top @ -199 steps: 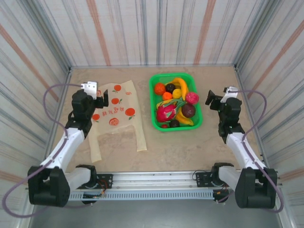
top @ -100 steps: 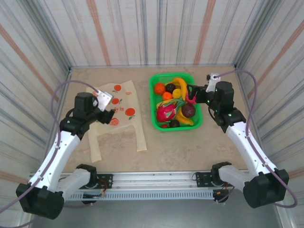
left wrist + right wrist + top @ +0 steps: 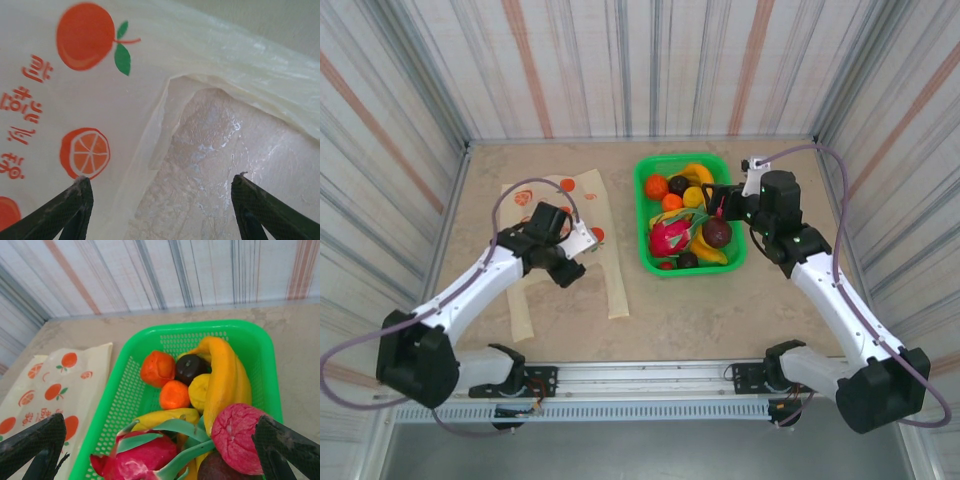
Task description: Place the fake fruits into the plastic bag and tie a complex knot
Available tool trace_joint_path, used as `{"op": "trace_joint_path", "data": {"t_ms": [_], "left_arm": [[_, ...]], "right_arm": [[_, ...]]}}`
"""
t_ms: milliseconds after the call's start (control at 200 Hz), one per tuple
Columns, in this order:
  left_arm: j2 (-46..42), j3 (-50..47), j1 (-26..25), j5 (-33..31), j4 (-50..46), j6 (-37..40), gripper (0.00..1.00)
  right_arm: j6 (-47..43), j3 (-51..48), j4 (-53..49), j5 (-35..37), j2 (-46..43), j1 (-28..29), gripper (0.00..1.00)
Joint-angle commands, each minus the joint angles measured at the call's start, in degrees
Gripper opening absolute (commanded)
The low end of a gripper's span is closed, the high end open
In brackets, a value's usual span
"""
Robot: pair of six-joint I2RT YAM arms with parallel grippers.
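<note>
The thin translucent cream plastic bag [image 3: 572, 193], printed with orange fruit pictures, lies flat on the beige table [image 3: 720, 300]. The left gripper [image 3: 161, 178] is positioned over the bag's handle cut-out with its jaws spread and holding nothing. The glossy plastic fake fruits [image 3: 685, 215] lie piled in the green rectangular perforated basket [image 3: 643, 172] to the right of the bag, where the right gripper [image 3: 159, 422] hangs over the basket's right side, jaws spread wide and empty.
</note>
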Motion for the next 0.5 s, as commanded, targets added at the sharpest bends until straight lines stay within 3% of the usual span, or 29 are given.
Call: {"op": "trace_joint_path", "data": {"t_ms": [0, 170, 496], "left_arm": [[3.85, -0.08, -0.40, -3.13, -1.98, -0.05, 0.71], [9.30, 1.04, -0.36, -6.55, -1.73, -0.41, 0.66], [18.07, 4.05, -0.41, -12.52, 2.43, -1.07, 0.44]], "right_arm": [[0.09, 1.51, -1.23, 1.90, -0.31, 0.41, 0.99], [-0.44, 1.18, -1.20, 2.12, -0.59, 0.41, 0.99], [-1.98, -0.23, -0.90, 2.98, -2.55, 0.37, 0.99]]}}
